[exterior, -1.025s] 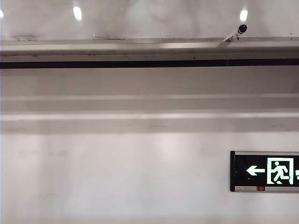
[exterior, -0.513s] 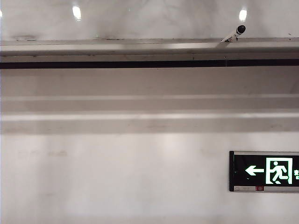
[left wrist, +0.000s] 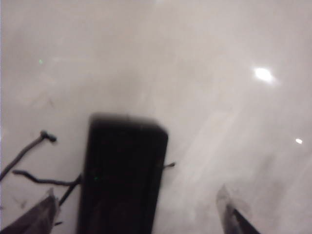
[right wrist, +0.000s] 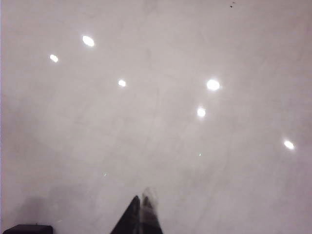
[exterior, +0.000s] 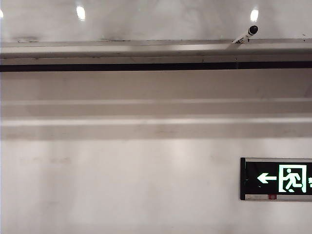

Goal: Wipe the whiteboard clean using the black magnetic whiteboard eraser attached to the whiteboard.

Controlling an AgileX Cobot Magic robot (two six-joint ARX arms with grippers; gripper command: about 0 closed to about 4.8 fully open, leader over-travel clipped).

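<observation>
In the left wrist view the black whiteboard eraser [left wrist: 122, 175] lies flat against the glossy whiteboard [left wrist: 204, 97]. My left gripper [left wrist: 135, 195] is open wide around it. One finger [left wrist: 36, 219] stands a little off the eraser's side, and the other finger [left wrist: 231, 214] is much farther away. Black marker strokes [left wrist: 29, 163] cross the board beside the eraser. In the right wrist view my right gripper [right wrist: 141, 202] is shut with nothing in it, pointing at the whiteboard [right wrist: 161, 122], which is bare there. Neither gripper shows in the exterior view.
A black block [right wrist: 27, 229] peeks in at the corner of the right wrist view; I cannot tell what it is. The exterior view shows only the whiteboard's lower edge with its grey tray [exterior: 156, 48], a marker on the tray, and the wall below with a lit exit sign [exterior: 278, 178].
</observation>
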